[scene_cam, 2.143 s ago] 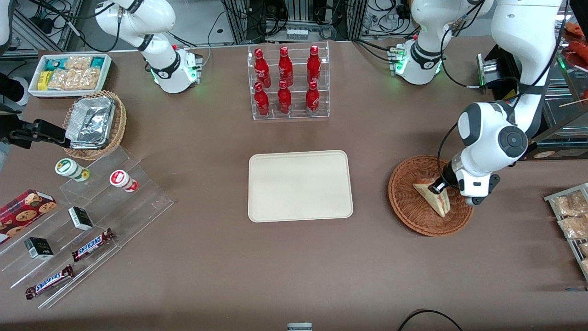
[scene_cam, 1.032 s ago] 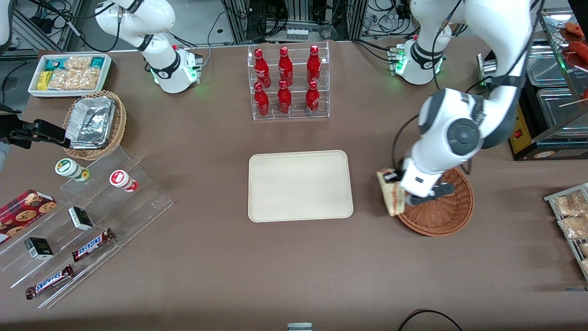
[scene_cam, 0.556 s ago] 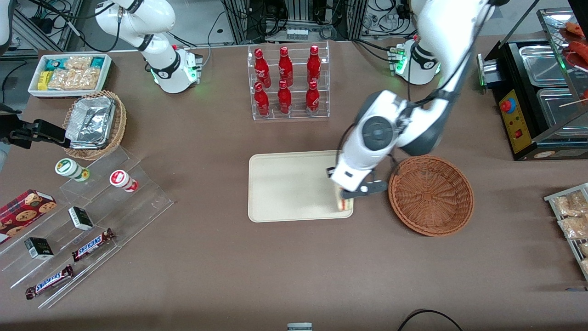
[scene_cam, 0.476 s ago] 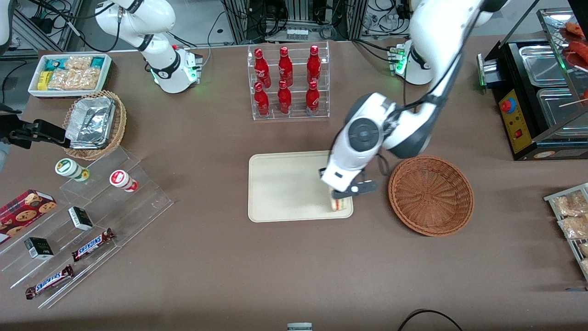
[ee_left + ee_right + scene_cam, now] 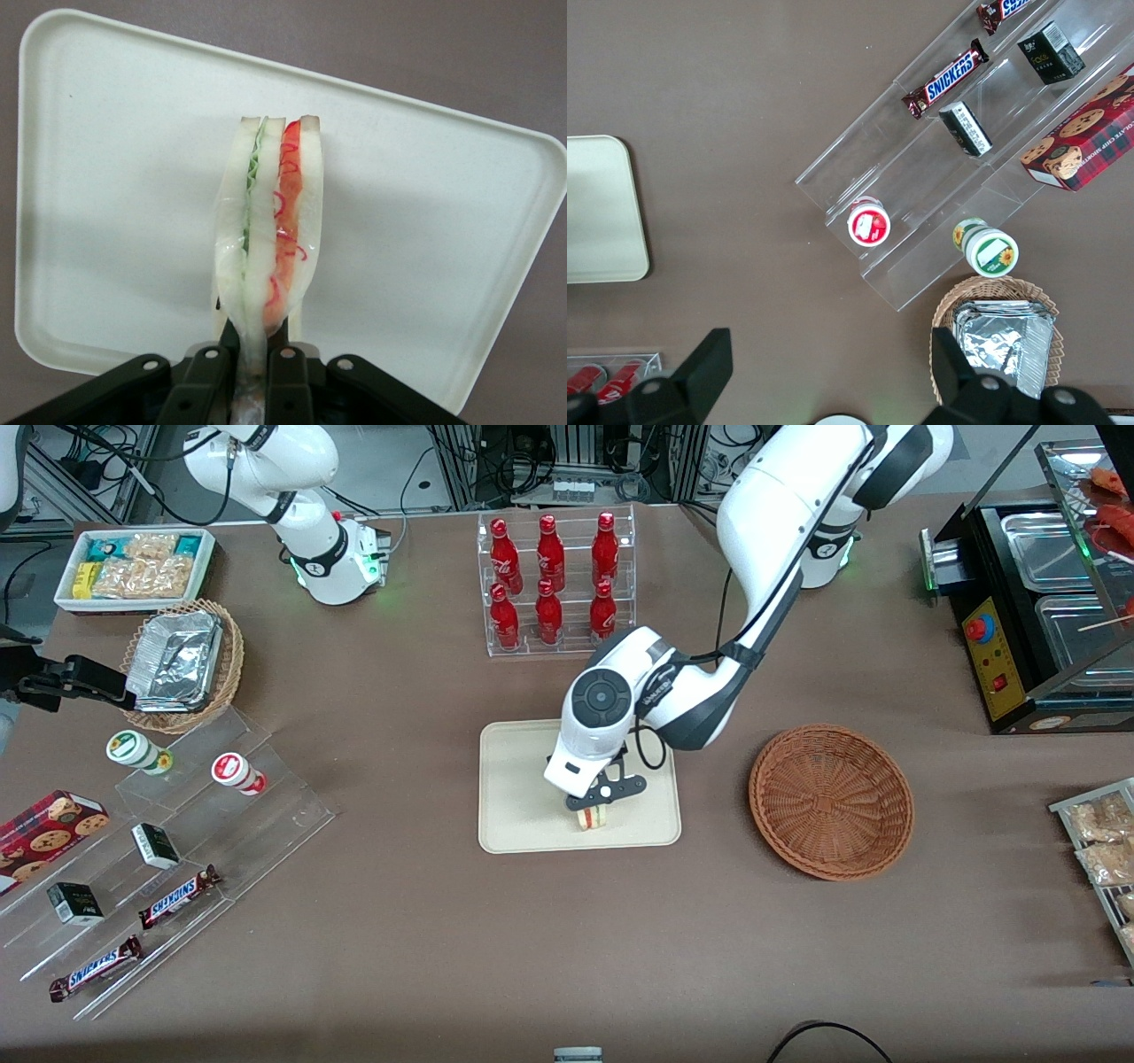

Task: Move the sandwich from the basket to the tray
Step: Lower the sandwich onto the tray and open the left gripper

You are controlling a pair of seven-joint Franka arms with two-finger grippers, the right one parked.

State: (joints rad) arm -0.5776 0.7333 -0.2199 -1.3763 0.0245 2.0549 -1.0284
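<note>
my claw is clamped on the sandwich, but in the front view my own wrist housing covers most of it: only a small pale end with a hint of red and green pokes out below the black fingers. whether the sandwich touches the tray or hangs just above it, i cannot tell from there.

my wrist view fills the gap: the sandwich stands on edge over the tray, its pale bread slices with green filling on one side and red on the other, wrapped in clear film. its held end disappears between my fingers, which are cut off at the frame edge.

the tray holds nothing but the sandwich over it. the basket sits empty on the bench, toward my end, apart from the tray. it shows only in the front view.
</note>
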